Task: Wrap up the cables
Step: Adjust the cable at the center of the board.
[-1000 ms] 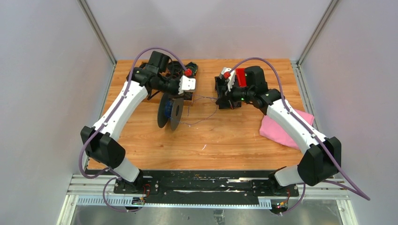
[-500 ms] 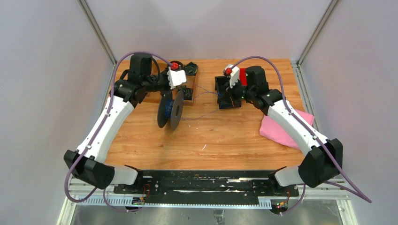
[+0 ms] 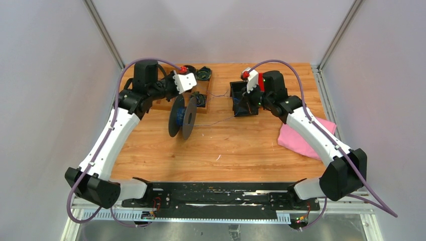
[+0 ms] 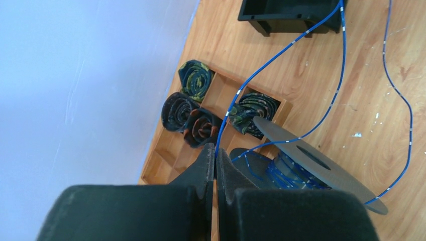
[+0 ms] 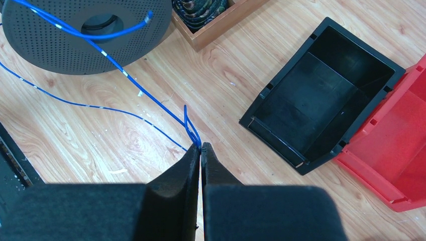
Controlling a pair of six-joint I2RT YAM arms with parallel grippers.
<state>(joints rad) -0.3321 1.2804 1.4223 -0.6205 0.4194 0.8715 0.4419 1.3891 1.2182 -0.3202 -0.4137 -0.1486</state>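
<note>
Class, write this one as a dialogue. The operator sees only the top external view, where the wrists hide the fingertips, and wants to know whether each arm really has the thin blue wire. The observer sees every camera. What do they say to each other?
Operator: Left side first. Is anything pinched there?
Observer: Yes. In the left wrist view the left gripper is shut, and the blue wire runs straight into its fingertips.
Operator: Is any wire on the spool yet?
Observer: Yes. The same view shows blue turns wound between the flanges of the spool.
Operator: And the right side?
Observer: In the right wrist view the right gripper is shut on a small fold of the wire, over bare wood beside the black bin.
</note>
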